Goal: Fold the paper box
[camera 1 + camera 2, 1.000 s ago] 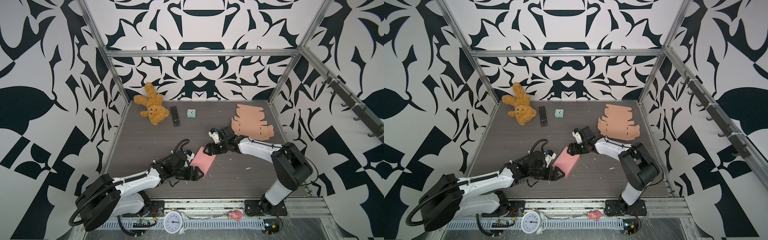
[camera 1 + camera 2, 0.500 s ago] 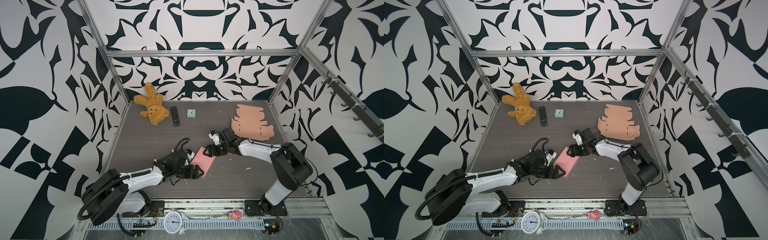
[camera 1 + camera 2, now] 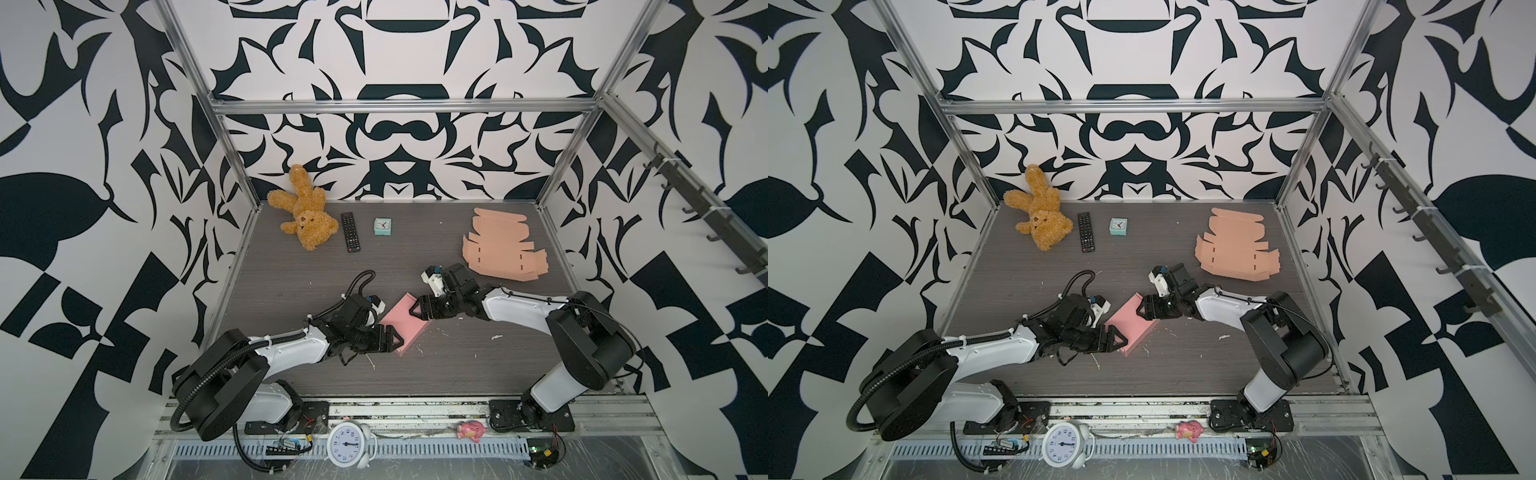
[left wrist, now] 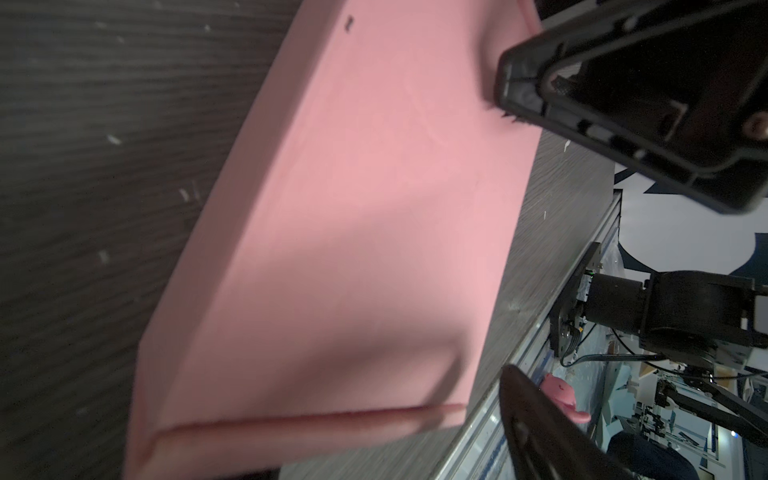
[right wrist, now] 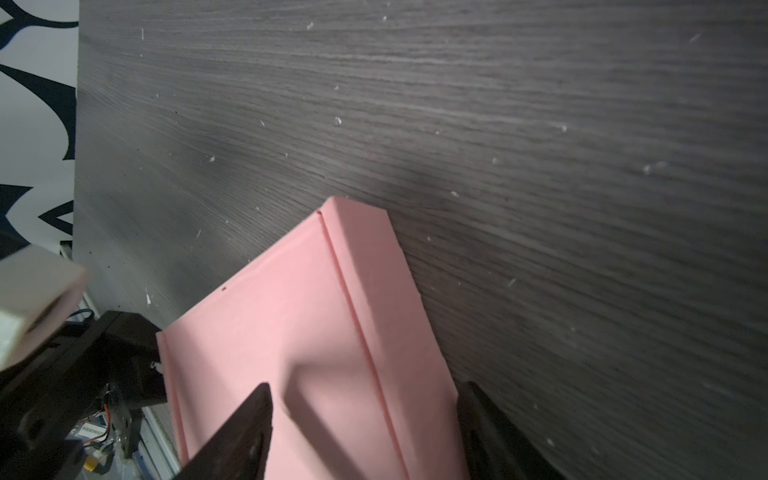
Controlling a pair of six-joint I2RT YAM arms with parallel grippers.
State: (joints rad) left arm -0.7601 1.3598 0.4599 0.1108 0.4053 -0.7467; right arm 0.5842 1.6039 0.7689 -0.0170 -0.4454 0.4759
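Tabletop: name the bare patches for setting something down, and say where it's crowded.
Bare table: between small clock and cardboard blanks; between remote and left gripper; between pink box and right arm base. Crowded: around right gripper at the box; teddy bear corner.

**Pink paper box on a grey-grained worktop**

The box is plain pink and the worktop is dark grey wood grain. The left claw and right claw are both black. Beyond the right claw lies peach flat cardboard. Beyond the left claw are a tan teddy bear, a black remote and a teal clock. The walls carry black-and-white swirls.
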